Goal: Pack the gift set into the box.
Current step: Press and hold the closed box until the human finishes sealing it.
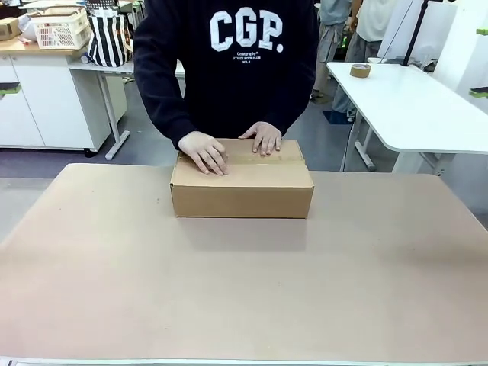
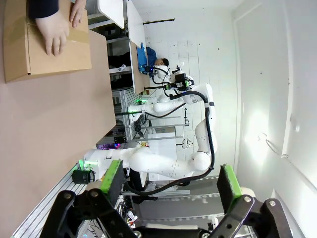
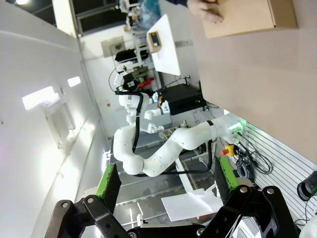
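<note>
Shut flaps [image 1: 252, 156] under a person's hands [image 1: 204, 152] hid the inside of the plain brown box [image 1: 242, 194]; the left gripper [image 2: 170, 181] and right gripper [image 3: 166, 178] gaped wide, empty

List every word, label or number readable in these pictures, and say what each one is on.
"CGP." in big white letters on the chest of the person's dark sweatshirt.
Small white print just under those letters: too small to read.
The box: plain brown, with no print on the faces in view.
</note>
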Controlling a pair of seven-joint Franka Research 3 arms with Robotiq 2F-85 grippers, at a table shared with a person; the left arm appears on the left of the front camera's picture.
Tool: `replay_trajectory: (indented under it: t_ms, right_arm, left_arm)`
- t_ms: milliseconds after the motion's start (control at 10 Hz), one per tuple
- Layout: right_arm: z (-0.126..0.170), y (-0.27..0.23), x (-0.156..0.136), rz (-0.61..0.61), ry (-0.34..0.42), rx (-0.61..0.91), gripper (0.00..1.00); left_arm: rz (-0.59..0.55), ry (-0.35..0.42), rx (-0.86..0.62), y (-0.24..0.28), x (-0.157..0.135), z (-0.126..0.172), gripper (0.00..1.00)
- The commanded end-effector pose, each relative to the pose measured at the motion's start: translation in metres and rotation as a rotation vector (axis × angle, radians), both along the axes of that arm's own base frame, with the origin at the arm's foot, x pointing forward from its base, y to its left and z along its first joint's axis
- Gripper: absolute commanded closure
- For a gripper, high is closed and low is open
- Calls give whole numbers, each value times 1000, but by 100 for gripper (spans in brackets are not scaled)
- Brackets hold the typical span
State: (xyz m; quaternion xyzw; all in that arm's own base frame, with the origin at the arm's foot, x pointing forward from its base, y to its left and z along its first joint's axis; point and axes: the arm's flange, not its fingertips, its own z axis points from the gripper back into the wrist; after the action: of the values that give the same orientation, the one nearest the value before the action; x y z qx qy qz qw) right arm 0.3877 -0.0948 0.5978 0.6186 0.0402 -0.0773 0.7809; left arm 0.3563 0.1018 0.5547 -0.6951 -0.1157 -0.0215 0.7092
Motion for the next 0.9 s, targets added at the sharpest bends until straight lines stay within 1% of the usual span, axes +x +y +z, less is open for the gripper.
replay_trajectory:
  t_ms: [0, 800]
  right_arm:
    - [0, 2, -1, -10, 10, -6, 0]
    - [0, 2, -1, -10, 10, -6, 0]
  left_arm:
    - [2, -8, -29, -2, -2, 2, 0]
    - [2, -8, -29, -2, -2, 2, 0]
